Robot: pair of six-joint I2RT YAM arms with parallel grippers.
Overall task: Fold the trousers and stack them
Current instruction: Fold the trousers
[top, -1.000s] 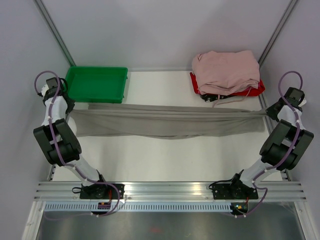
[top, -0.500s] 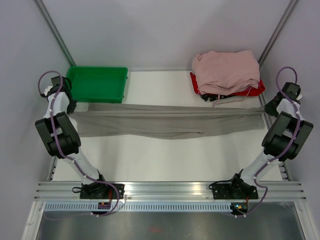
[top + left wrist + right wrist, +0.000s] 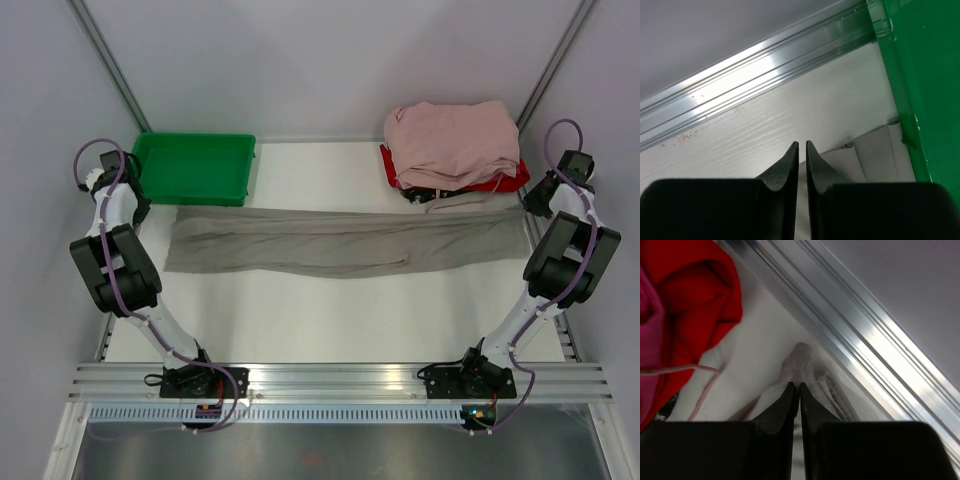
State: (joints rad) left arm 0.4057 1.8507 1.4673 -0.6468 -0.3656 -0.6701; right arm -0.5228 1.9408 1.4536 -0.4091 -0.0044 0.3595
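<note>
We see a white table [image 3: 330, 310] closed in by pale grey walls [image 3: 300, 60] on its left, far and right sides. Slanted metal posts [image 3: 110, 62] rise toward the far corners. A ribbed aluminium rail [image 3: 340, 378] runs along the near edge. Soft, even light falls over everything.
</note>
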